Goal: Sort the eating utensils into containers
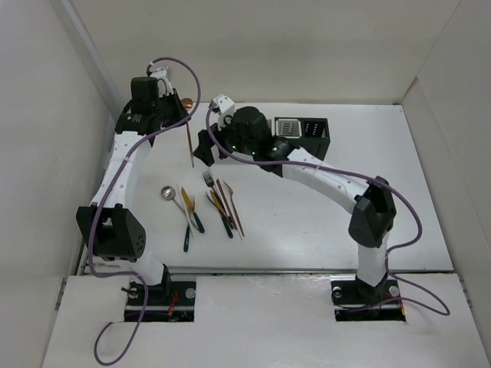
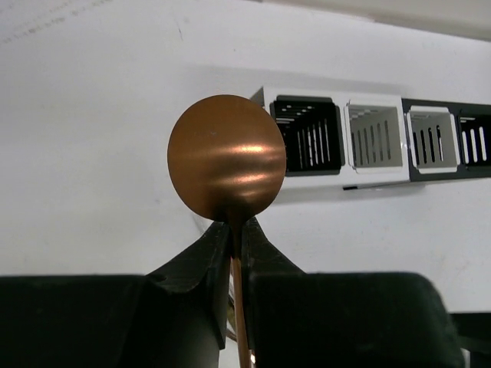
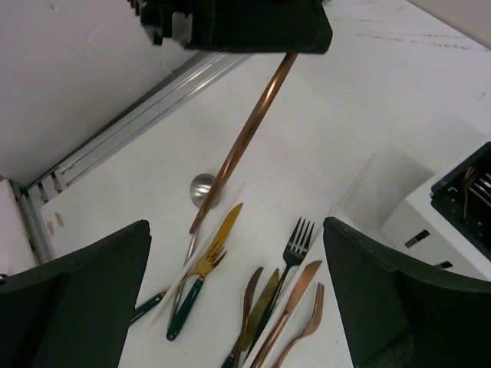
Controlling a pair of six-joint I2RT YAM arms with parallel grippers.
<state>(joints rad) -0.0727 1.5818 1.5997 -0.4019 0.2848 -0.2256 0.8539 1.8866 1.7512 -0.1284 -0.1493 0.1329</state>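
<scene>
My left gripper [image 2: 236, 228] is shut on the neck of a copper spoon [image 2: 226, 157], just below its round bowl. The top view shows that spoon [image 1: 189, 142] hanging handle-down above the table from the left gripper [image 1: 178, 103]. The containers [image 2: 368, 138], white and black slotted boxes in a row, stand to the right of it; my right arm partly covers them [image 1: 311, 129]. My right gripper [image 3: 236, 226] is open and empty beside the spoon handle [image 3: 245, 138]. More eating utensils lie below: a silver spoon [image 1: 167, 192], green-handled gold pieces [image 1: 192, 215], a dark fork [image 3: 295, 245] and copper pieces [image 1: 230, 207].
White walls close in the table on the left, back and right. A metal rail [image 3: 130, 126] runs along the table's near edge. The nearest container corner [image 3: 418, 218] sits at the right of the right wrist view.
</scene>
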